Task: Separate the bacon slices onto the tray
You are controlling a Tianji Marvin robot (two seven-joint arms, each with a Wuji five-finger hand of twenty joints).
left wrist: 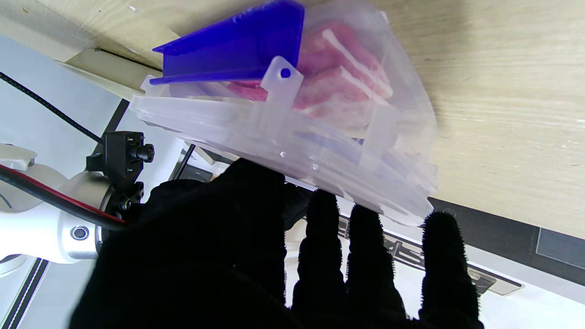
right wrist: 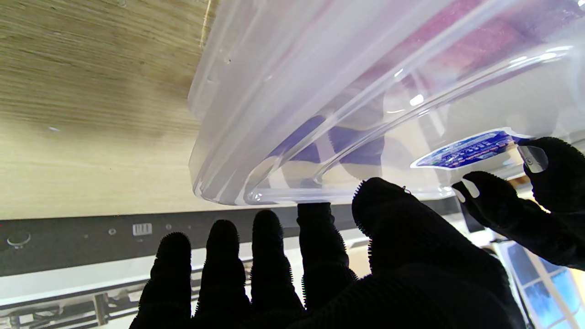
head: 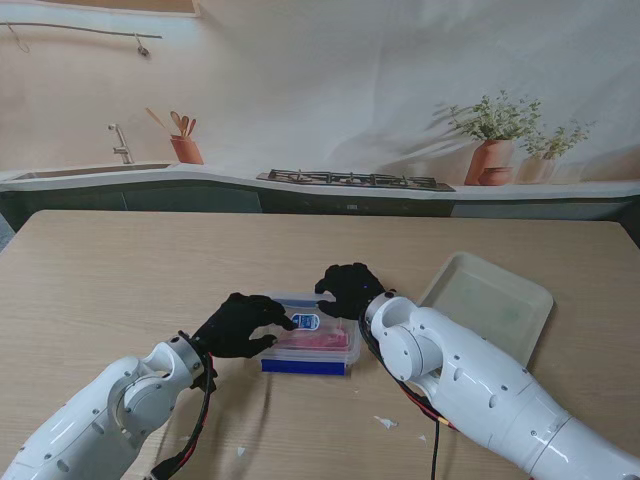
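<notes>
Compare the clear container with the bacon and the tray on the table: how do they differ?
The clear container holds pink bacon; the tray holds nothing. The container has a blue side and a lid on; the tray is pale, open and shallow. Both hands, left and right, are at the container; the tray lies untouched to its right. Both rest on the table.

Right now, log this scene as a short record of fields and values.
container: clear plastic box with a blue clip on the side nearer to me, lid still on
contents: pink bacon slices inside the box
left hand: on the box's left side, fingers over the lid
right hand: at the box's far right corner, fingers touching the lid
tray: pale, to the right of the box, no bacon on it
surface: wooden table
</notes>
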